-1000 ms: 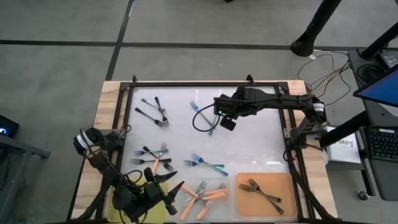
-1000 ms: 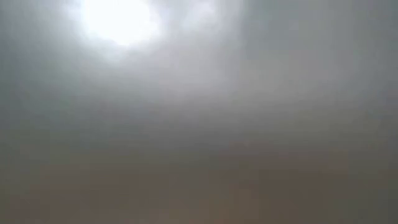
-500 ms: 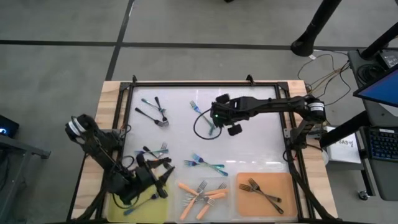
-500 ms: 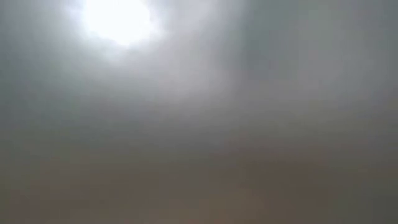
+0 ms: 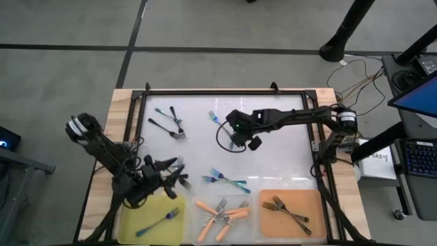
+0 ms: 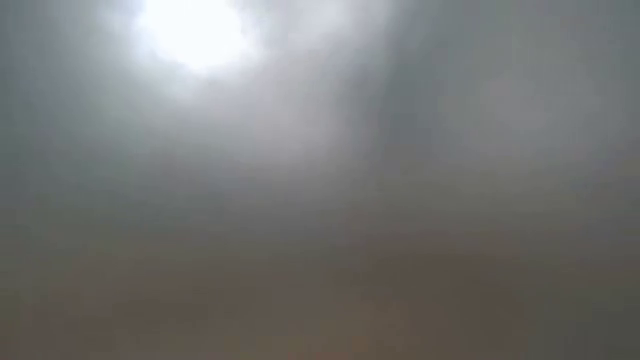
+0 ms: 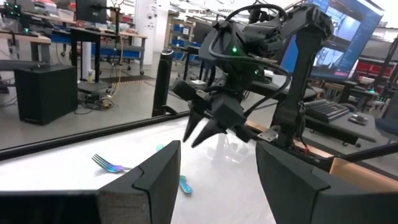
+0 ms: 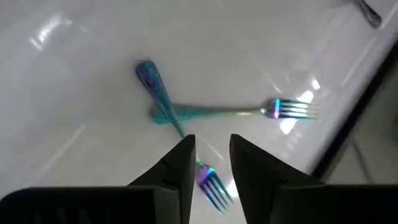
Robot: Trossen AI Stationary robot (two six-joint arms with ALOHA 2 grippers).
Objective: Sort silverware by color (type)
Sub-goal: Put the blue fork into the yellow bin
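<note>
Right gripper over two crossed blue forks.
Jaws slightly apart, gripping nothing; left gripper open above yellow tray.

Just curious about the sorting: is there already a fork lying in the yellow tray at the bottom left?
Yes, in the high view one blue-teal fork lies alone in the yellow tray, just below the left gripper.
</note>
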